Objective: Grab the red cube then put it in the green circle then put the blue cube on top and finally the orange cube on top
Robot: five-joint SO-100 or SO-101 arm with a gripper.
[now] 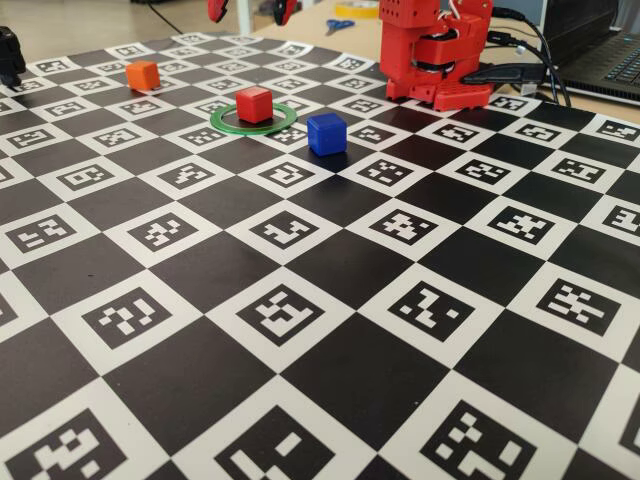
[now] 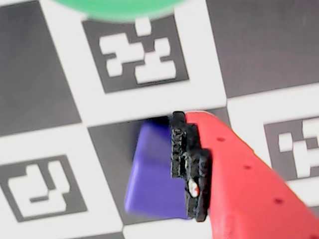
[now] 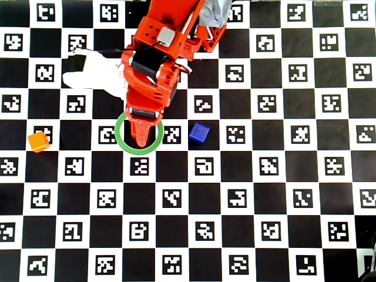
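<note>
Red cube (image 1: 254,104) inside green circle (image 1: 225,123); blue cube (image 1: 326,133) beside; orange cube (image 1: 142,75) apart.

Checkered marker mat (image 1: 330,340), wooden table (image 1: 60,25)

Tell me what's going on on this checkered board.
The red cube sits inside the green circle, so the first step looks done. The blue cube rests on the board beside it and the orange cube lies farther off; neither is stacked. In the wrist view one of the fingers is in front of the blue cube's side. The other is out of frame, so no grip is confirmed.
</note>
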